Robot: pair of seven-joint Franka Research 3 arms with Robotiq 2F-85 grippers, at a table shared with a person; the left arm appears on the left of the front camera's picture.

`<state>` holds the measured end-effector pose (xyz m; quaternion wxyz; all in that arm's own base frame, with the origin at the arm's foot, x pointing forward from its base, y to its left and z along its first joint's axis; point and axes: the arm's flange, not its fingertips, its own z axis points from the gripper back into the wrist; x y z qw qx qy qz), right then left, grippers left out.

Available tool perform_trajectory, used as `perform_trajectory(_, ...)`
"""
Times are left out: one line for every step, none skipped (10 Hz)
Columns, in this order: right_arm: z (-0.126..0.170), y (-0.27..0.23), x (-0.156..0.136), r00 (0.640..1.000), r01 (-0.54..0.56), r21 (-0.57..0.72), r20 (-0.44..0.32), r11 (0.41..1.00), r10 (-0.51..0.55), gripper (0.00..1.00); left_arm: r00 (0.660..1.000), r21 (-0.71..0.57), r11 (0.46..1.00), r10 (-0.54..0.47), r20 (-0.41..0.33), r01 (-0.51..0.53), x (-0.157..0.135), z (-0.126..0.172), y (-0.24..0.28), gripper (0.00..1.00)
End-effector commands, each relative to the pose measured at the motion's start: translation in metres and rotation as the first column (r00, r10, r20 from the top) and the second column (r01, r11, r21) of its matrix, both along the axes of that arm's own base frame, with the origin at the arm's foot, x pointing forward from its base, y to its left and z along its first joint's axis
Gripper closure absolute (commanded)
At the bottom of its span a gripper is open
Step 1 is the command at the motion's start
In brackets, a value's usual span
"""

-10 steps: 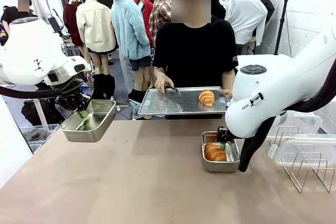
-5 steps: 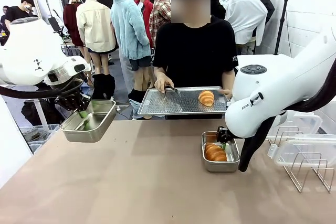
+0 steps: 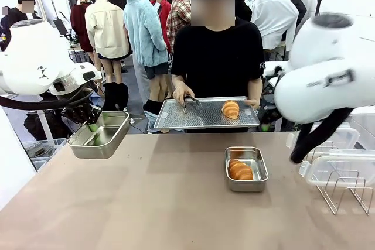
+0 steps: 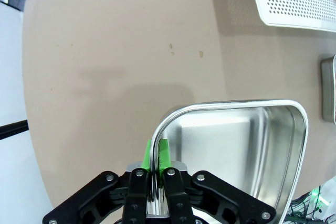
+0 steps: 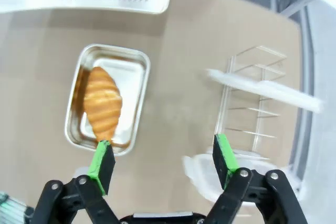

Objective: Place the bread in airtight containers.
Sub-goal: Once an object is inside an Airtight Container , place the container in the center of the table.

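Note:
One bread roll (image 3: 240, 170) lies in a steel container (image 3: 261, 171) on the table, right of centre. A second roll (image 3: 230, 109) sits on the perforated tray (image 3: 193, 115) that the person holds at the far edge. My left gripper (image 3: 89, 124) is shut on the rim of an empty steel container (image 3: 102, 139) and holds it up at the table's left edge. In the left wrist view the green fingers (image 4: 164, 150) pinch that container's (image 4: 236, 145) wall. My right gripper (image 5: 161, 148) stands open and empty above the table, beside the filled container (image 5: 131, 77) and its roll (image 5: 103, 103).
A wire rack (image 3: 343, 188) and clear plastic lids (image 3: 337, 168) stand at the table's right edge, blurred in the right wrist view as the rack (image 5: 252, 98). The person's hand holds tongs (image 3: 187, 103) over the tray. The right arm's white body (image 3: 328, 80) hangs high at right.
My right arm has risen and swung to the right, away from the container with the roll. The left arm and its container have stayed still.

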<state>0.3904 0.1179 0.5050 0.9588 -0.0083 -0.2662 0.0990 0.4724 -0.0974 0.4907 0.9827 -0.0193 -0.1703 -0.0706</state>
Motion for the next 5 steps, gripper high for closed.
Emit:
perform_trajectory(0.031,-0.063,-0.017,0.999,-0.032,0.020,0.021,0.999,0.032,0.07,1.000,0.003,1.000,-0.009,0.022,0.009,0.000,0.001,0.002,1.00)
perform_trajectory(0.049,-0.098,-0.014,0.999,0.022,-0.015,0.026,1.000,-0.022,0.07,1.000,0.003,1.000,-0.009,0.022,0.009,0.000,0.001,0.002,1.00)
perform_trajectory(0.057,-0.137,-0.010,0.999,-0.004,-0.070,-0.037,0.998,0.001,0.07,1.000,0.003,1.000,-0.009,0.022,0.009,0.000,0.001,0.002,1.00)
perform_trajectory(0.059,-0.178,-0.006,0.998,0.036,-0.031,-0.059,0.999,-0.038,0.07,1.000,0.003,1.000,-0.009,0.022,0.009,0.000,0.001,0.002,1.00)
perform_trajectory(0.056,-0.216,-0.009,0.997,0.042,-0.042,-0.070,0.998,-0.045,0.07,1.000,0.003,1.000,-0.009,0.022,0.009,0.000,0.001,0.002,1.00)
